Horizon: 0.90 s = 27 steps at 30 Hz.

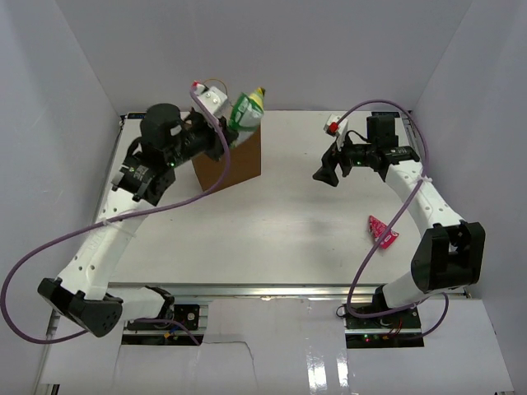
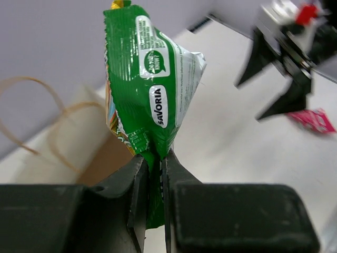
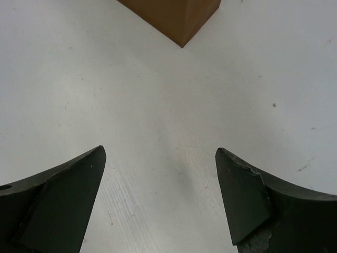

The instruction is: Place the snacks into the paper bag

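Observation:
The brown paper bag (image 1: 230, 160) stands upright at the back left of the table; its handles and rim show in the left wrist view (image 2: 63, 142). My left gripper (image 1: 224, 132) is shut on the larger green-and-white packet (image 1: 245, 109) and holds it over the bag's top edge; the left wrist view shows the packet (image 2: 150, 79) pinched by its lower end. My right gripper (image 1: 325, 173) is open and empty above the bare table, right of the bag. A red-pink packet (image 1: 383, 231) lies on the table at the right, also in the left wrist view (image 2: 316, 120). The other packets are out of view.
White walls enclose the table at the back and both sides. The bag's lower corner (image 3: 176, 21) shows at the top of the right wrist view. Purple cables loop beside both arms.

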Each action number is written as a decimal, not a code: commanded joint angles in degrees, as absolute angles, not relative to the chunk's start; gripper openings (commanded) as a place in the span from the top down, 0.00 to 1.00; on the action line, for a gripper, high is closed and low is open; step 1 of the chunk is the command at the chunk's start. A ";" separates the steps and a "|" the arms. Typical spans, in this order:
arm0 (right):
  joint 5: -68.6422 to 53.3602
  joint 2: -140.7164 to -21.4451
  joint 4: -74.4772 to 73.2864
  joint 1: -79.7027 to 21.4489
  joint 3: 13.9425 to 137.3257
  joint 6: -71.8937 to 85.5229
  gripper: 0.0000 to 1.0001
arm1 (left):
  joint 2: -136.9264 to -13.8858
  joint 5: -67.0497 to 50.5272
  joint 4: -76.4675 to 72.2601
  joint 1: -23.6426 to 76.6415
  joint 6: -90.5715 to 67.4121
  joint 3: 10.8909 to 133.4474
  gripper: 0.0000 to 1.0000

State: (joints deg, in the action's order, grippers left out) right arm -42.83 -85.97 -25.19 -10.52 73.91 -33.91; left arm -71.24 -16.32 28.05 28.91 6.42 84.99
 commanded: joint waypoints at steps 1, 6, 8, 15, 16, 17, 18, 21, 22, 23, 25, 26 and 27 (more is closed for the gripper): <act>-44.82 -83.06 -24.70 -10.37 71.99 -35.33 0.10 | -74.60 -19.75 27.86 21.39 15.20 93.41 1.00; -44.82 -81.83 -24.70 -10.02 69.18 -35.51 0.10 | -80.15 -27.85 25.41 13.29 18.11 104.47 1.00; -44.91 -81.39 -24.78 -10.02 68.56 -35.42 0.10 | -82.51 -31.70 24.18 11.26 17.84 106.43 1.00; -44.39 -80.25 -24.87 -9.06 66.80 -35.59 0.10 | -84.38 -43.22 15.22 3.79 14.07 103.98 1.00; -44.38 -80.07 -24.87 -8.79 66.36 -35.77 0.10 | -84.20 -44.55 14.86 2.91 13.45 102.76 1.00; -44.38 -80.07 -24.87 -8.62 66.18 -35.86 0.10 | -83.68 -46.39 14.59 2.73 13.19 102.14 1.00; -44.47 -79.98 -24.79 -8.44 66.01 -35.95 0.10 | -83.32 -47.02 14.24 2.29 13.01 101.52 1.00; -44.65 -80.07 -24.70 -8.00 65.22 -35.95 0.10 | -82.10 -48.25 14.33 1.41 13.10 98.45 1.00; -44.82 -80.07 -24.70 -7.91 65.13 -35.95 0.10 | -81.74 -48.60 14.24 1.15 13.10 97.74 1.00; -44.82 -80.16 -24.70 -7.91 64.95 -35.95 0.10 | -81.39 -49.21 14.15 0.97 12.75 96.26 1.00; -44.82 -80.33 -24.70 -7.91 64.95 -35.95 0.10 | -80.43 -51.14 13.36 0.44 12.74 94.67 1.00; -44.91 -80.42 -24.70 -7.91 64.95 -35.95 0.10 | -80.25 -51.50 13.19 0.44 12.83 93.09 1.00; -45.00 -80.59 -24.70 -7.91 64.95 -35.95 0.10 | -80.16 -51.94 13.27 0.27 13.44 92.47 1.00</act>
